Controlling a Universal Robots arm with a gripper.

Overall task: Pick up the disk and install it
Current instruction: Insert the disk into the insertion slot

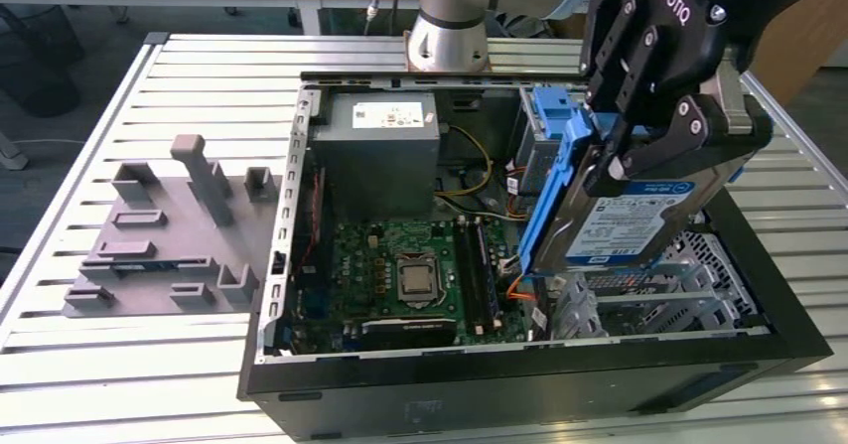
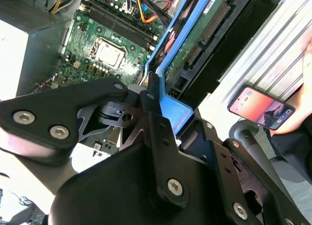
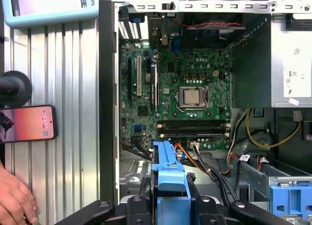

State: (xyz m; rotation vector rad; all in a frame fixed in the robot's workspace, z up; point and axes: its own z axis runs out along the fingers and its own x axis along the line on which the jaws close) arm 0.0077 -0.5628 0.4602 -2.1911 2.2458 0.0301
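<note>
The black gripper (image 1: 669, 151) has its jaws clamped on the disk (image 1: 630, 230), a flat silver-grey metal slab in a bright blue plastic frame, held tilted over the open black computer case (image 1: 530, 389) on a ribbed pale metal table (image 1: 199, 67).

An open computer case (image 1: 530, 379) is set on a slatted table (image 1: 186, 76), with a moulded fixture (image 1: 159, 245) placed beside it at the exterior view's left. Inside the case, a power supply box (image 1: 377, 151) is seated behind the motherboard (image 1: 397, 265). The disk (image 1: 636, 230) is held tilted by the gripper (image 1: 662, 156) over the drive cage (image 1: 676, 290), at the exterior view's right.
</note>
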